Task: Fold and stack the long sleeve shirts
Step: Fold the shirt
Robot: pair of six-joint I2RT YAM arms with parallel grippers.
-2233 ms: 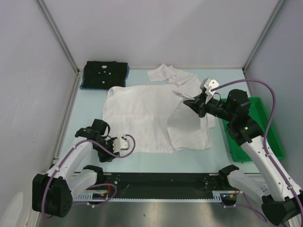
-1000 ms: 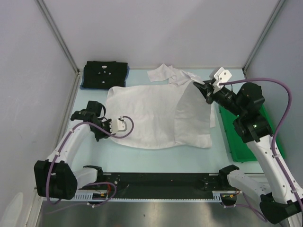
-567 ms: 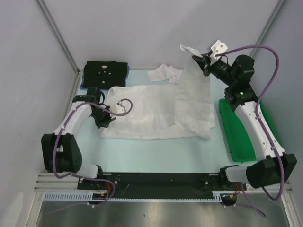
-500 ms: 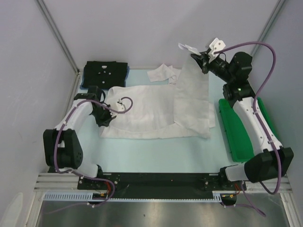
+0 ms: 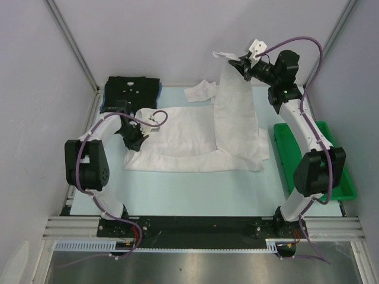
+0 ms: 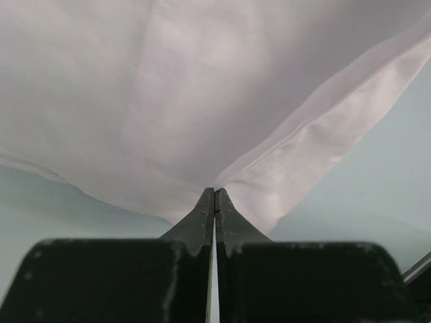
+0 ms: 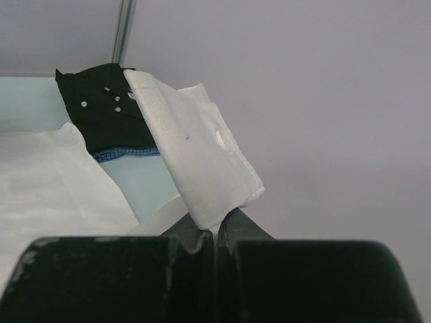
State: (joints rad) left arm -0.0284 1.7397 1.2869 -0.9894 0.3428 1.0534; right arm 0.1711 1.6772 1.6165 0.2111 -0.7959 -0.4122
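Aloft, white shirt [image 5: 177, 139] edge, right fingers [image 7: 246, 229].

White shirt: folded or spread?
Mostly spread: white shirt lies flat on the table, right hand holds its right side raised, left hand pinches the left edge.

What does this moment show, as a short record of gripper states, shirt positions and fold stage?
Left gripper: shut on the left edge of the thin white cloth long sleeve shirt, held low
Right gripper: shut on its sleeve end, held high at far right
Stack: folded black cloth shirt on blue cloth shirt, far left corner
Fold stage: white shirt not yet folded
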